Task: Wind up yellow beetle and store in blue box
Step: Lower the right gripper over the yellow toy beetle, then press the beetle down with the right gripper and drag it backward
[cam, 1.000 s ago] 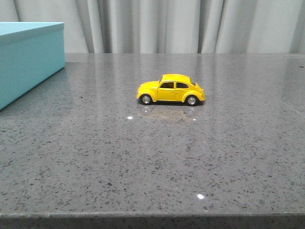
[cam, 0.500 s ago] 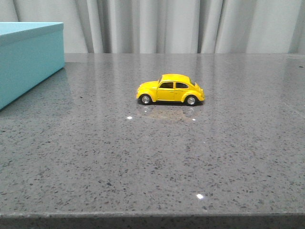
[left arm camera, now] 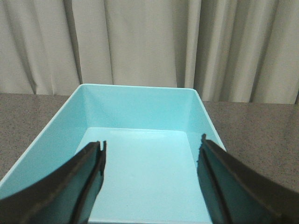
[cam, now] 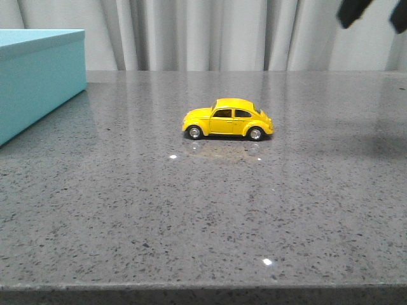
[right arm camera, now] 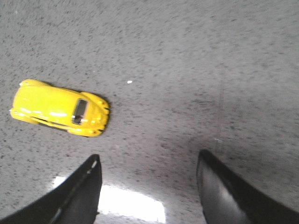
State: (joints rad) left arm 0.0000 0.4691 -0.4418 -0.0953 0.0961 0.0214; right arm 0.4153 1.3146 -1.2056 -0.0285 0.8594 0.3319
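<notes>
The yellow beetle (cam: 228,119) stands on its wheels near the middle of the grey table, side-on, nose to the left. It also shows in the right wrist view (right arm camera: 60,108), from above. My right gripper (right arm camera: 148,161) is open and empty, high above the table to the right of the car; its dark fingertips (cam: 351,11) show at the top right of the front view. The blue box (cam: 38,75) stands at the far left. My left gripper (left arm camera: 152,147) is open and empty over the box's open, empty inside (left arm camera: 140,172).
The grey speckled table (cam: 203,210) ends at a front edge near the bottom of the front view. Pale curtains (cam: 210,35) hang behind the table. A bright light reflection (right arm camera: 131,203) lies on the table under the right gripper.
My right gripper's fingertips have come into the front view at the top right. The car and the box have not moved.
</notes>
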